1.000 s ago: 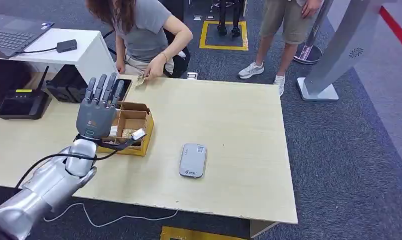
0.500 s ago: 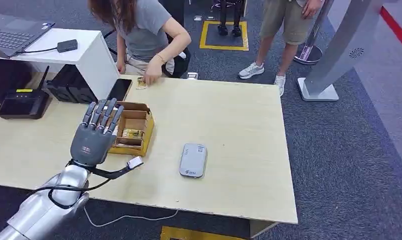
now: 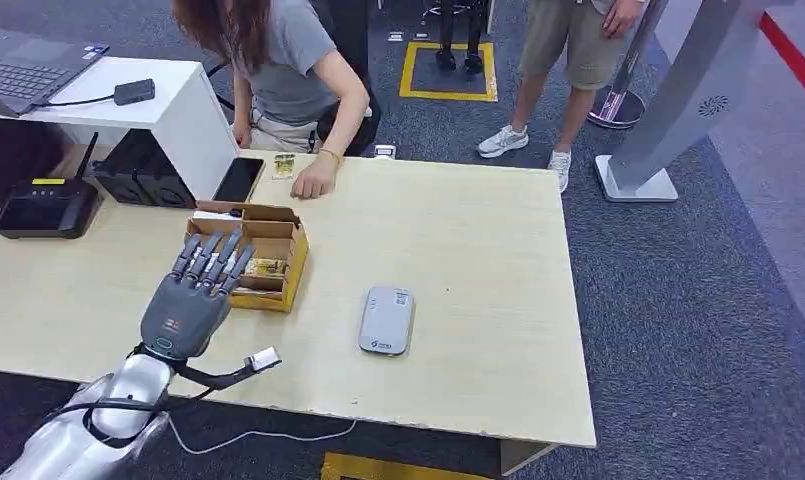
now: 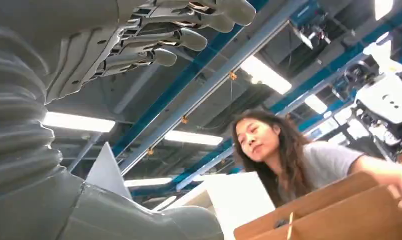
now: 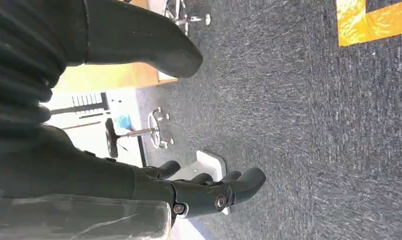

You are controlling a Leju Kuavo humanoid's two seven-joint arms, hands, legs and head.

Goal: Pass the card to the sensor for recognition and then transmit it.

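One wide pale bench [image 3: 458, 230], carrying everything that matters. At its far edge, beyond the cardboard box [image 3: 294, 272], a person [image 3: 288, 60] leaning in, one hand resting on the wood.

Next in size, the box itself: open-topped, flaps up, yellow along its side. At the box's near corner, the left robot hand [image 3: 186, 305], released and empty, back upward, fingers straight and slightly fanned, tips over the box's near rim. Right robot hand [image 5: 89, 170] hanging low over dark carpet, slack, thumb apart from the fingers, nothing in it; well away from the box, so the left judged much the nearer.

Sensor [image 3: 386, 320]: a flat grey pad lying on the wood, off to the box's side, away from the left arm and a little nearer the robot.

Smallest, the card [image 3: 264, 267]: inside the box, just ahead of the left fingertips, lying flat. Thin, yellowish, with faint print too small to read. Long axis apparently across the box, toward the sensor's side, so roughly crosswise to the fingers. Probably a short reach forward and down for the pick.
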